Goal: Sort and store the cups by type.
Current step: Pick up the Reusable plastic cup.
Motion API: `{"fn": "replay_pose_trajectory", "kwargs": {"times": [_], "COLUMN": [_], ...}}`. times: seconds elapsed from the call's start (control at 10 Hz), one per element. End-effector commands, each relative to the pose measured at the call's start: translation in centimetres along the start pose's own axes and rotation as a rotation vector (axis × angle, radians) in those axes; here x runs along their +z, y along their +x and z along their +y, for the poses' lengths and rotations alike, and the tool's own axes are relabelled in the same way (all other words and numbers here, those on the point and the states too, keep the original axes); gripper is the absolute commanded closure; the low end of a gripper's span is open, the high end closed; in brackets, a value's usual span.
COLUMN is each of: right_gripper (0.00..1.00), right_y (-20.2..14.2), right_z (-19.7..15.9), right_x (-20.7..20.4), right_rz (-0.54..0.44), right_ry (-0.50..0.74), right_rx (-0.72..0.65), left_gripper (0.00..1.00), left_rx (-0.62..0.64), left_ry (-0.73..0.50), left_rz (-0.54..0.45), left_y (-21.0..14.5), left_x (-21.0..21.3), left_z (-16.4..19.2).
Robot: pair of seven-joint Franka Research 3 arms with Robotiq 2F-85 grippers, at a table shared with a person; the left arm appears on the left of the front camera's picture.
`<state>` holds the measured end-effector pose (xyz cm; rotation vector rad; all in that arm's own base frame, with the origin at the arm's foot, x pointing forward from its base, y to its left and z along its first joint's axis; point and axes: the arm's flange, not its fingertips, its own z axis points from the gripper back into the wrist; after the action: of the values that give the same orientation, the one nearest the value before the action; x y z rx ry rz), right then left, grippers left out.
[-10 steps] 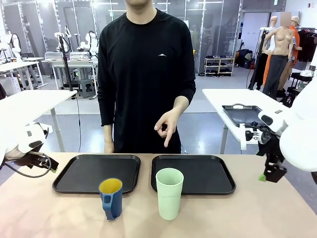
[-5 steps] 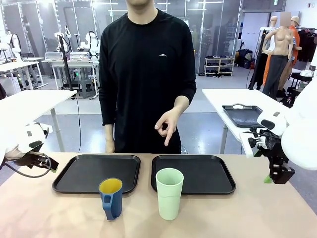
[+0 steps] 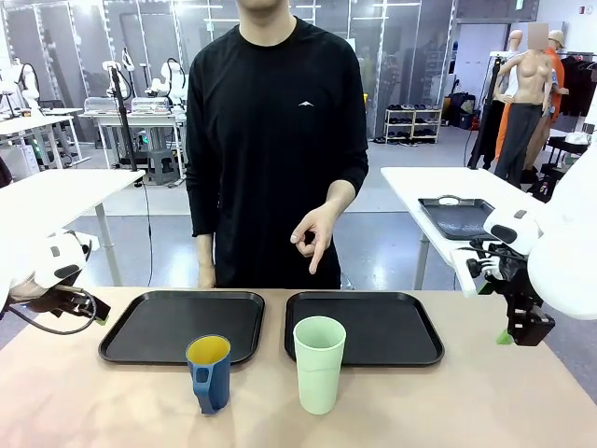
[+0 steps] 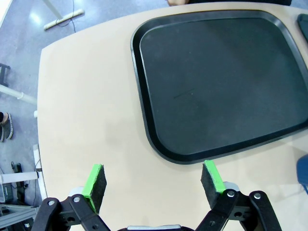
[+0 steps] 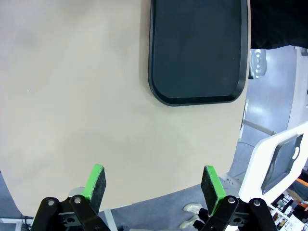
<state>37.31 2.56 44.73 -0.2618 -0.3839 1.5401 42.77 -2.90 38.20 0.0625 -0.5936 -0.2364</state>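
**Both grippers gape empty; two cups stand in front of the trays**

Front view: the mint-green tumbler (image 3: 319,364) stands upright on the table (image 3: 466,401), just in front of the right tray (image 3: 410,329). The blue mug (image 3: 209,373), yellow inside, stands beside it, at the near edge of the left tray (image 3: 149,327). The cups are apart, neither on a tray. The person's hand (image 3: 315,238) hangs above the right tray with a finger pointing down. The left gripper (image 3: 90,313) sits low by the table's left edge, half lost behind cable. The right gripper (image 3: 520,329) hangs off the table's right side. From here the jaws of either are too small to read.

Left wrist view: the left gripper (image 4: 154,178) has its jaws spread wide with nothing between the pads, bare table under them. The left tray (image 4: 216,82) lies ahead. A blue sliver at the right edge (image 4: 304,169) is probably the mug, cut off.

Right wrist view: the right gripper (image 5: 154,180) likewise stands wide open and holds nothing, over the table's edge. The right tray (image 5: 197,48) is cut off at the top.
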Motion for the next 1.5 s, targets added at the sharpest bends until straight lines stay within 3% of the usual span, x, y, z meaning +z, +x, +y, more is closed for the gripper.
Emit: {"fn": "replay_pose_trajectory", "kwargs": {"times": [0.0,0.3,0.4,0.6,0.9,1.2,1.4], "right_gripper": [0.00,0.00,0.00,0.00,0.00,0.00,0.00], "right_y": [0.3,2.0,2.5,2.5,3.0,4.0,4.7], "right_z": [0.1,1.1,1.6,2.1,2.8,3.4,3.4], "right_x": [-1.4,-5.2,-6.2,-8.4,-13.3,-17.8,-19.7], "right_rz": [-0.023,-0.252,-0.375,-0.553,-0.907,-1.064,-1.144], "right_ry": [0.057,0.148,0.179,0.209,0.281,0.227,0.255], "right_rx": [0.067,0.144,0.145,0.106,0.003,-0.148,-0.194], "left_gripper": [0.00,0.00,0.00,0.00,0.00,0.00,0.00], "left_rx": [0.001,0.001,0.001,0.001,0.001,0.001,0.001], "left_ry": [0.000,0.000,0.000,0.000,0.000,0.000,0.000], "left_rz": [-0.001,-0.001,-0.001,-0.001,-0.001,-0.001,-0.001], "left_y": [0.0,0.0,0.0,0.0,0.0,0.0,0.0], "left_x": [0.0,0.0,0.0,0.0,0.0,0.0,0.0], "left_z": [0.0,0.0,0.0,0.0,0.0,0.0,0.0]}}
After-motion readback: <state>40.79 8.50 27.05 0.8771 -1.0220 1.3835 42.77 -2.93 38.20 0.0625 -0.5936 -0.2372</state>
